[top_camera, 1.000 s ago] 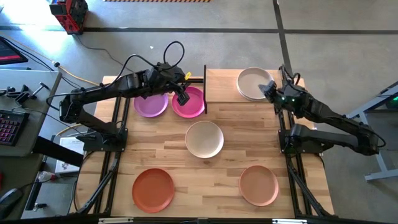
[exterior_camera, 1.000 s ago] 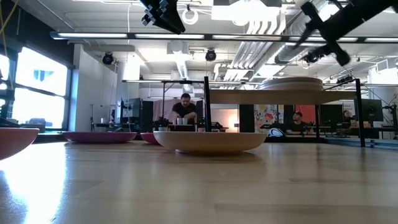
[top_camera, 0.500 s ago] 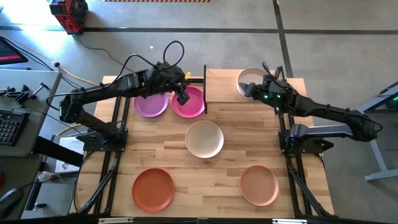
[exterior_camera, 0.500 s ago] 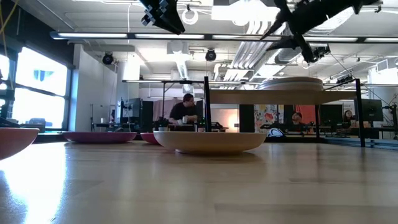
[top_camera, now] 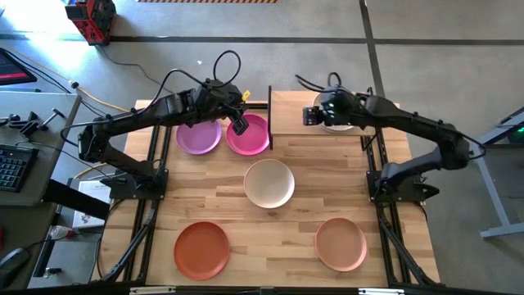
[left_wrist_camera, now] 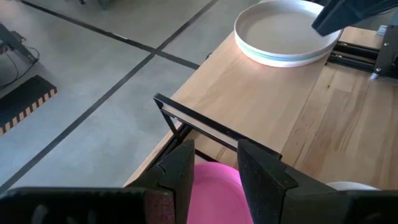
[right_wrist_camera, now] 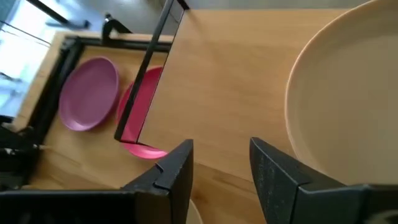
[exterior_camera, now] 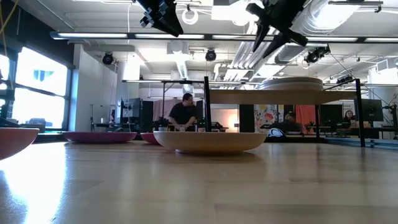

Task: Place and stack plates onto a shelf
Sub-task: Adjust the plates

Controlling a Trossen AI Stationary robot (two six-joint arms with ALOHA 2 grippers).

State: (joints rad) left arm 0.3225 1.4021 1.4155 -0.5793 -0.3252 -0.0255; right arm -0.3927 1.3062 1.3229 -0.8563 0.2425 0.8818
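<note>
The shelf (top_camera: 299,111) stands at the far edge of the table (top_camera: 295,238), right of centre. A stack of pale plates (top_camera: 337,123) rests at the shelf's right end, mostly hidden by the right arm in the high view; in the left wrist view the stack shows an off-white plate on top of a pale mint one.

The right gripper (top_camera: 309,117) hovers above the shelf, just beside the left rim of the stack. Its fingers (right_wrist_camera: 177,168) stand apart with nothing between them.

The left gripper (top_camera: 240,127) hangs over the magenta plate (top_camera: 252,141), which lies on the table against the shelf's left edge and partly under it. Its fingers (left_wrist_camera: 180,171) are parted and hold nothing.

The purple plate (top_camera: 199,138) lies just left of the magenta one, near the table's far left corner. The cream plate (top_camera: 269,183) sits at the table's centre. The orange-red plate (top_camera: 201,249) lies near the near left corner, and a peach plate (top_camera: 341,243) near the near right corner.

In the low view, people (exterior_camera: 184,115) sit at desks in the room beyond the table.
</note>
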